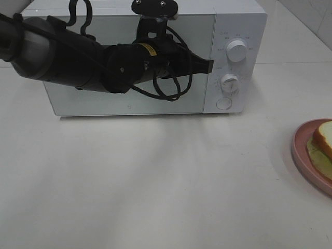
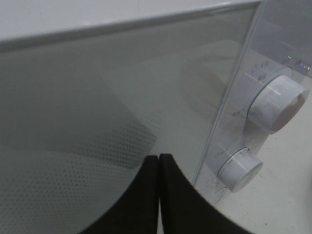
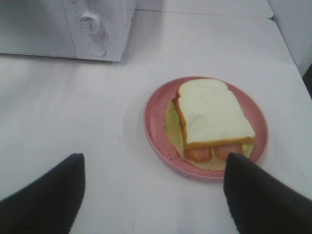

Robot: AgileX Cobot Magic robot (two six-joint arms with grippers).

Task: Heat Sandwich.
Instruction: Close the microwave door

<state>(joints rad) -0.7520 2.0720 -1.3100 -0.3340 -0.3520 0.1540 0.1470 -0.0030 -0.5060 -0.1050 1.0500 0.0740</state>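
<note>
The sandwich (image 3: pixel 212 114), white bread over reddish sausage and pale green filling, lies on a round pink plate (image 3: pixel 155 124). In the exterior high view the sandwich (image 1: pixel 324 138) is cut off by the right edge. My right gripper (image 3: pixel 153 161) hovers open above the table just short of the plate, its black fingers (image 3: pixel 48 195) wide apart. The white microwave (image 1: pixel 244 26) stands at the back with its door shut. My left gripper (image 1: pixel 210 66) is shut with nothing in it, its tip at the door's right edge beside the control panel. In the left wrist view the shut fingers (image 2: pixel 159 163) nearly meet the glass.
Two round knobs (image 1: pixel 237 51) (image 1: pixel 229 83) and a round button (image 1: pixel 224 103) sit on the microwave's right panel. The left arm with its looped cables (image 1: pixel 166 88) spans the door front. White tabletop (image 1: pixel 155 181) stretches in front; the plate (image 1: pixel 301 150) lies at the table's right.
</note>
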